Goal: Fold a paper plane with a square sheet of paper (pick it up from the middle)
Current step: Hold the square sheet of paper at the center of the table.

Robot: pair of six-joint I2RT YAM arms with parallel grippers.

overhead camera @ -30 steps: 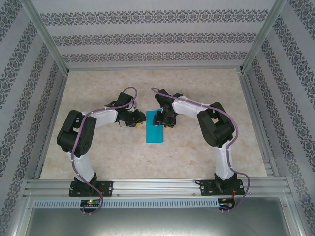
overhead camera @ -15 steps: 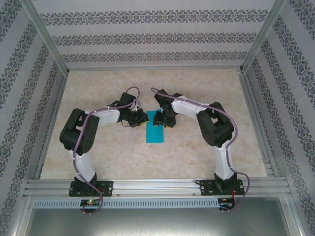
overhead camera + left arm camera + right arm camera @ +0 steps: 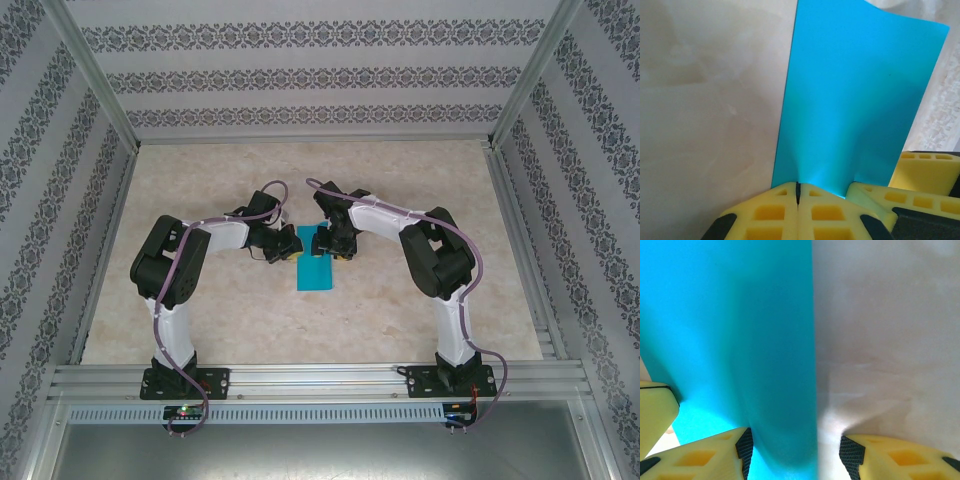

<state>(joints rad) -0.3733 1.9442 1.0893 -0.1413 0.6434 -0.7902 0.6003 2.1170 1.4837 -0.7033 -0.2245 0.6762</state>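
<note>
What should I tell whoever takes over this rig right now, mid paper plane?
Left gripper: shut, pinching the paper near the middle of its left edge.
Right gripper: open, straddling the paper's right edge.
Paper: centre of the table, a narrow rectangle, apparently folded in half.
Done: seemingly that first fold.
Left: nose folds and wings; no plane yet.
</note>
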